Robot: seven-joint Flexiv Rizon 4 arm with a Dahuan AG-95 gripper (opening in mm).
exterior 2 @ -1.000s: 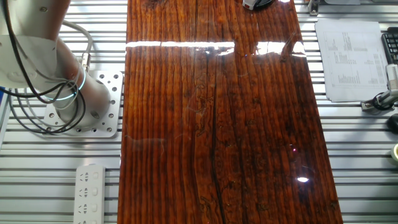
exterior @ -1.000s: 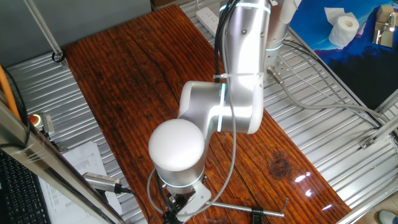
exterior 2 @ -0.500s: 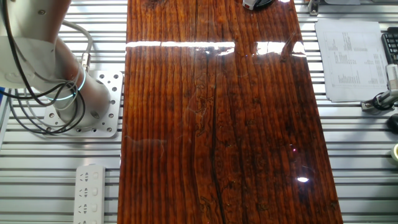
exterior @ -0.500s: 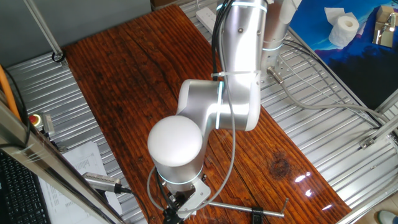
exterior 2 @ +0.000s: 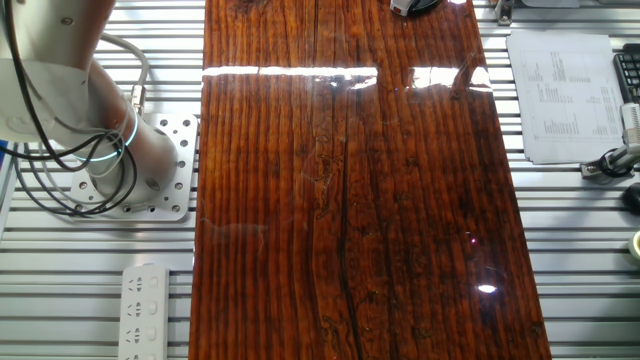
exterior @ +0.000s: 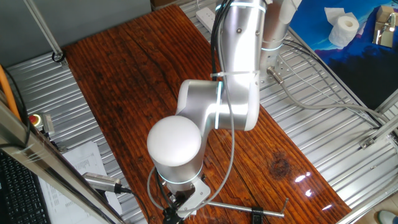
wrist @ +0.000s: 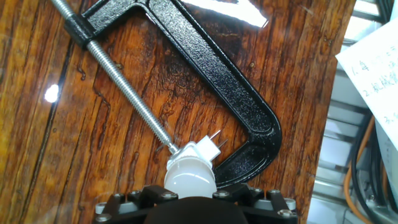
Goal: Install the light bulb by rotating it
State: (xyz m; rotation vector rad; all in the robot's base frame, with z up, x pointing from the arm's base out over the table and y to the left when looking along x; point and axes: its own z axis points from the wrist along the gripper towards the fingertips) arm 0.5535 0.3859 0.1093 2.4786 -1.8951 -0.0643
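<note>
Hand view: frosted, rounded light bulb [wrist: 189, 177]

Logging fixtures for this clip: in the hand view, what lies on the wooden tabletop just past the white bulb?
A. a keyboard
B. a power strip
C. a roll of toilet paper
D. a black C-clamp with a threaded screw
D: the black C-clamp curves round the light bulb, its threaded screw running toward the bulb.
</note>
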